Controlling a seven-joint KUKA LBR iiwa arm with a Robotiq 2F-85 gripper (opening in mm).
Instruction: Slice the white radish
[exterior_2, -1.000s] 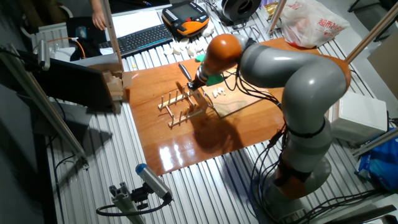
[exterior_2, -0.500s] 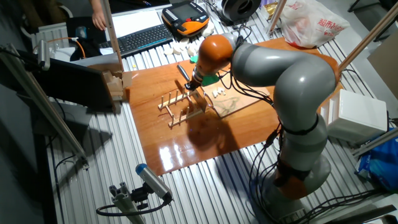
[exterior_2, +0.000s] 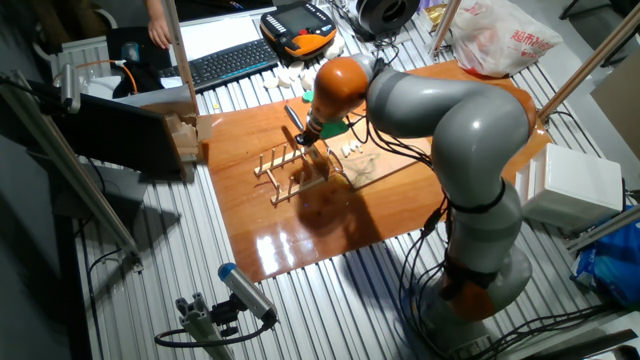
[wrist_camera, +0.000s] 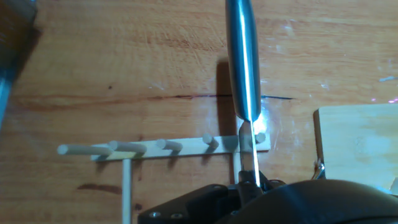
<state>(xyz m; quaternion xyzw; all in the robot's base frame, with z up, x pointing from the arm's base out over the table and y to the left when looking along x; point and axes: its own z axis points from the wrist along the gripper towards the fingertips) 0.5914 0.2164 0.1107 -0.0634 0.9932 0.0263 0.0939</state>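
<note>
We see the claw's (wrist_camera: 249, 180) jaws shut on the knife. One knife (wrist_camera: 244, 68) stands above one wooden peg rack (wrist_camera: 161, 148) with two rows of pegs. The cutting board (wrist_camera: 354, 143) is cut off at the frame edge.

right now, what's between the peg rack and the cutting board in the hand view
Only bare wooden tabletop lies between the peg rack and the cutting board, shown in the hand view. The knife blade hangs over the rack's end.
</note>
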